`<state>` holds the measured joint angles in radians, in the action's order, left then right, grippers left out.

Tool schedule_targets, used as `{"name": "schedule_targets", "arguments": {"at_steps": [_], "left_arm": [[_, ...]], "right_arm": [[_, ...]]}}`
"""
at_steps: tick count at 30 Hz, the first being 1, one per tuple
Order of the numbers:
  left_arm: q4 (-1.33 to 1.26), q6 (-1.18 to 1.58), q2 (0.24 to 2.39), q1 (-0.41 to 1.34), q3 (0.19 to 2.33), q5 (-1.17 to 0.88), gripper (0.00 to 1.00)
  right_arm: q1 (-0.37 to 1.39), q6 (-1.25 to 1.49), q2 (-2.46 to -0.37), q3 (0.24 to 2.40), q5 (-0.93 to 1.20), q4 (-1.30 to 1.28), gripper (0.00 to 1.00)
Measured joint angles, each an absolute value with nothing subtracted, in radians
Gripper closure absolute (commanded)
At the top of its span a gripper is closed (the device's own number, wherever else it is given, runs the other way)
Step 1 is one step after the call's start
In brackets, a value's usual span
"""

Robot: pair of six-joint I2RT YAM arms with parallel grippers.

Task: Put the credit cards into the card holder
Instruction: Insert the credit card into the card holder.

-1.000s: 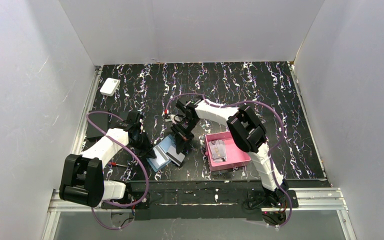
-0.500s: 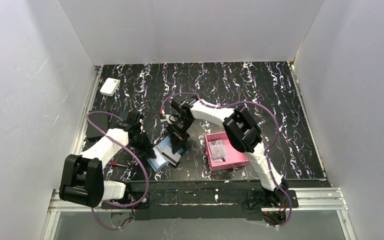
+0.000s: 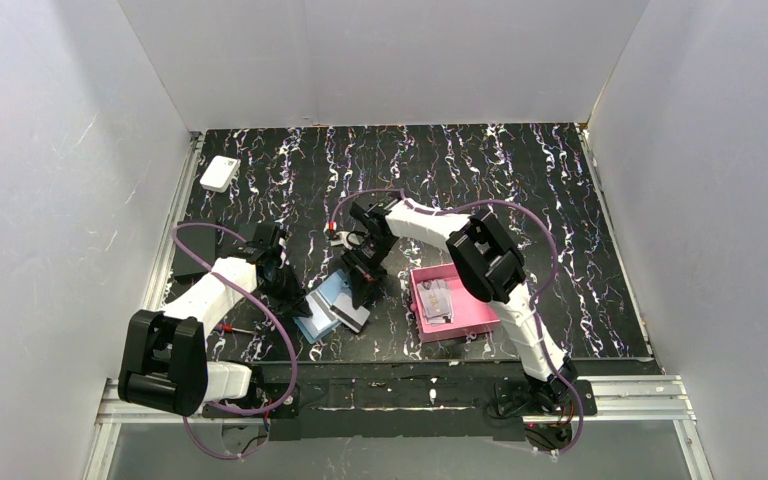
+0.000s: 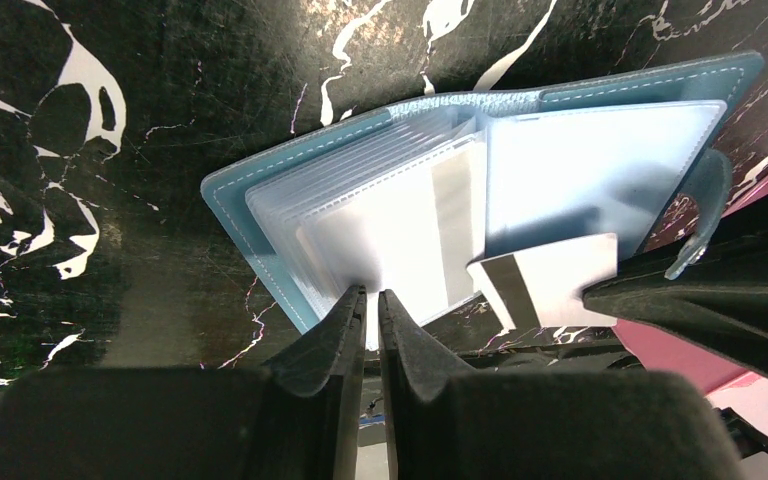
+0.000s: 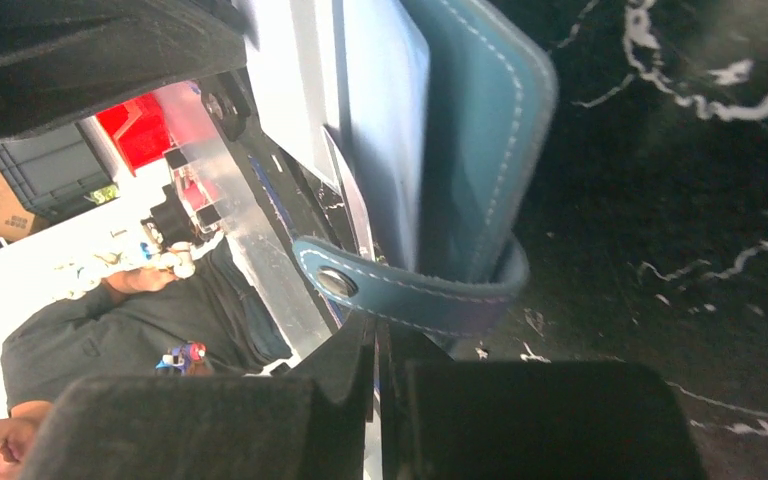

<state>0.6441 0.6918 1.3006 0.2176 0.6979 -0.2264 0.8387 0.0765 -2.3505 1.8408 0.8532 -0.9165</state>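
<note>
Near the front edge of the table (image 3: 560, 200), left of the middle, you have the card holder (image 4: 560, 150) lying open with its clear sleeves fanned out, and both arms are on it. Your left gripper (image 4: 371, 300) has its fingers drawn narrow and seems to pinch the near edge of the sleeves. Your right gripper (image 5: 375, 345) is closed tight on a striped card (image 4: 550, 280), whose free corner lies over the sleeve edge and is not yet inside a pocket, as far as you can see. Watch that corner: if it meets the sleeve lip off-square, it could buckle, twist in so thin a grip, or ride over the top instead of sliding in. The snap tab (image 5: 410, 290) curls right across the right fingers' path and could snag them. If the left pinch slips, the holder will likely skid or flap shut under the push. As for contents, one pale card (image 4: 430, 235) with a grey stripe appears seated in the sleeves. The pink tray (image 3: 472, 310), just right of the holder, holds more cards (image 3: 435, 298); how many, you cannot tell.
</note>
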Motion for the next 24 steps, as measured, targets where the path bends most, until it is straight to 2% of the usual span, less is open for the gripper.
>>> {"name": "schedule_targets", "arguments": {"at_steps": [24], "left_arm": [[0.643,0.692,1.298,0.218,0.696,-0.226,0.9]], "right_arm": [[0.832,0.073,-2.323,1.834,0.822,-0.931,0.99]]}}
